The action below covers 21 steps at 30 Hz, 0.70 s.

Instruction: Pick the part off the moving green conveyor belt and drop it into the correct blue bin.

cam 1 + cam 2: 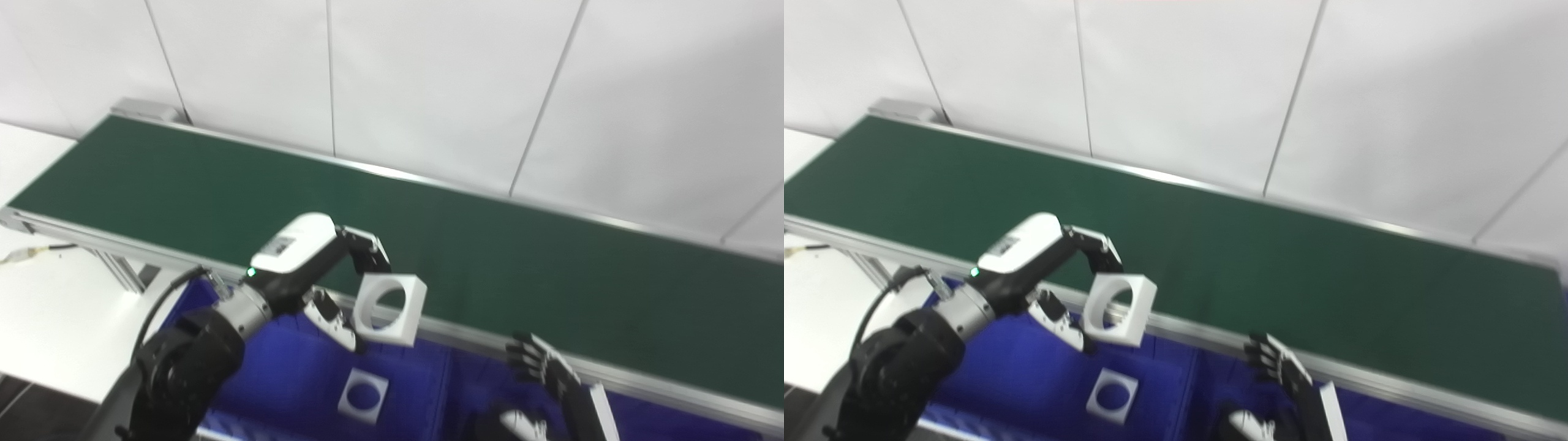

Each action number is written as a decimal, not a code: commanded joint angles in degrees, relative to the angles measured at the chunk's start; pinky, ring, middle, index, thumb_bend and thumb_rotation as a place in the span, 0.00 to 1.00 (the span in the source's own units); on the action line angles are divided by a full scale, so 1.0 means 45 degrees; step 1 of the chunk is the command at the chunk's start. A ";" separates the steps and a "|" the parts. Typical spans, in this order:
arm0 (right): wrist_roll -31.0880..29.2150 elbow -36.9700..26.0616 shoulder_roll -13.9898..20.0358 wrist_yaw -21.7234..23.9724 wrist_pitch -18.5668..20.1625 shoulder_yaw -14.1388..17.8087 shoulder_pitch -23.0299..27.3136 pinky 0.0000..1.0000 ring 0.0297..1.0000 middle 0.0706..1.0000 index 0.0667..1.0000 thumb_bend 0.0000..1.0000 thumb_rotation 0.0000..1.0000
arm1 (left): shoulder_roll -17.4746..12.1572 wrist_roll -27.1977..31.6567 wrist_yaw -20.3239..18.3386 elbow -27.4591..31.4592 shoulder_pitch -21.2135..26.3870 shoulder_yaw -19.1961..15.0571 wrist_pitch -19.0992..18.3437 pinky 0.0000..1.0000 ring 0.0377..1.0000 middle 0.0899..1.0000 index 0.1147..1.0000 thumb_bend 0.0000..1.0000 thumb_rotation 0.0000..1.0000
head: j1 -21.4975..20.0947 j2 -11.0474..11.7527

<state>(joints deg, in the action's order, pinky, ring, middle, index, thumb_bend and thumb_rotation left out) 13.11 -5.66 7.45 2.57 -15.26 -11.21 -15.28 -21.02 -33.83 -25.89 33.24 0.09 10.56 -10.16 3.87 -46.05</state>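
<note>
Left eye view: 2 white parts (390,310), 1 in left hand (318,269).

From my remote seat, most of what I see is a white panelled wall (441,79) filling the upper half of the view, divided by thin dark seams (331,73) running up and down, some slanted by the camera's tilt. At the left sits a white flat tabletop (55,306) (plain and matte, evenly lit), with a thin yellowish cable (30,252) lying across it. A small grey box (144,109) sits at the wall's foot. A dark strip of floor (18,398) shows at the lower left corner.
</note>
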 commanded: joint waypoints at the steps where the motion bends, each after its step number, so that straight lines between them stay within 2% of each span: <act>1: -0.0010 -0.0612 -0.0082 0.0046 0.0147 0.0051 0.0126 0.64 0.71 0.75 0.81 0.62 0.42 | -0.0211 0.0356 0.0079 0.0297 0.0111 -0.0209 0.0173 0.66 0.54 0.43 0.43 0.53 0.00 | 0.0058 -0.0206; 4: -0.0098 -0.0661 -0.0119 0.0086 0.0214 0.0099 0.0148 0.64 0.70 0.75 0.80 0.65 0.47 | -0.0219 0.0503 -0.0032 0.0304 0.0099 -0.0260 0.0115 0.65 0.54 0.42 0.43 0.53 0.00 | 0.0081 -0.0358; 7: -0.0133 -0.0806 -0.0171 0.0127 0.0362 0.0127 0.0139 0.65 0.70 0.74 0.80 0.66 0.48 | -0.0201 0.0573 -0.0230 0.0404 0.0086 -0.0244 -0.0062 0.65 0.53 0.42 0.43 0.53 0.00 | 0.0118 -0.0563; 9: -0.0113 -0.0954 -0.0214 0.0151 0.0521 0.0135 0.0113 0.64 0.70 0.74 0.80 0.67 0.49 | -0.0170 0.0581 -0.0402 0.0508 0.0032 -0.0248 -0.0251 0.59 0.52 0.42 0.43 0.53 0.00 | 0.0125 -0.0633; 12: -0.0113 -0.1023 -0.0208 0.0179 0.0591 0.0122 0.0128 0.64 0.70 0.74 0.80 0.67 0.49 | -0.0200 0.0570 -0.0540 0.0445 -0.0112 -0.0172 -0.0236 0.56 0.52 0.43 0.42 0.53 0.00 | 0.0133 -0.0650; 17: -0.0102 -0.1004 -0.0219 0.0172 0.0579 0.0092 0.0136 0.63 0.70 0.74 0.80 0.67 0.49 | -0.0321 0.0397 -0.0758 0.0221 -0.0384 -0.0010 -0.0222 0.59 0.52 0.42 0.43 0.53 0.00 | 0.0142 -0.0602; 21: -0.0103 -0.0966 -0.0231 0.0152 0.0518 0.0089 0.0130 0.64 0.70 0.74 0.80 0.66 0.48 | -0.0670 0.0020 -0.0729 -0.0327 -0.0620 0.0291 0.0306 0.70 0.51 0.41 0.44 0.52 0.00 | 0.0150 -0.0585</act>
<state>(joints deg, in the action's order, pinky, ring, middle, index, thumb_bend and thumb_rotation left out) 12.97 -8.43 6.78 3.17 -12.47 -10.96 -15.02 -22.48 -32.91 -30.24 32.01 -3.10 11.86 -11.17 4.48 -48.60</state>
